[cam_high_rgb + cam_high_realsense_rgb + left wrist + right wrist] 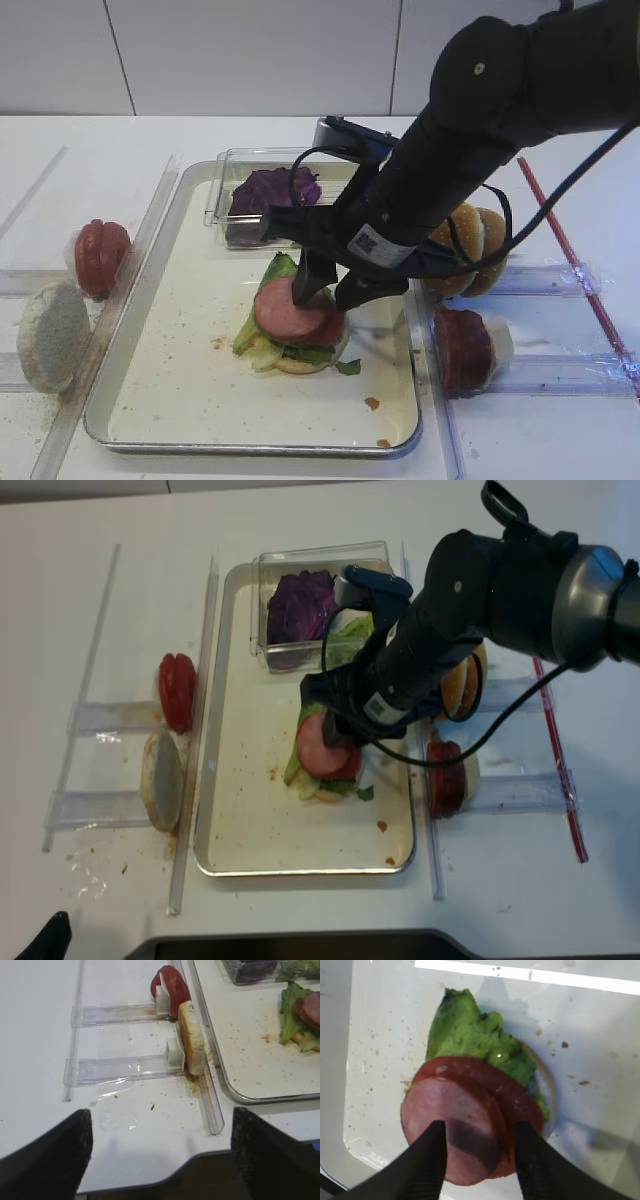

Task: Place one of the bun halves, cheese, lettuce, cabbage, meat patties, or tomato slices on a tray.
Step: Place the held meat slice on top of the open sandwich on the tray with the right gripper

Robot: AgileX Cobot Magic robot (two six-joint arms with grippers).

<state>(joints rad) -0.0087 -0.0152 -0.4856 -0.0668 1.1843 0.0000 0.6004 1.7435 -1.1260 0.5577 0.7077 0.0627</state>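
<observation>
Black fingers [427,1165] of the released right hand [480,1160] angle down, straddling the top meat patty [450,1110].

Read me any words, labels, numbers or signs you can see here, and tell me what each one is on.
White sticker on the right arm's wrist: a square code pattern with a line of tiny print, too small and blurred to read.
Tray, clear plastic box, meat patties, bun halves: no text visible.
No other words, numbers or signs can be read.
</observation>
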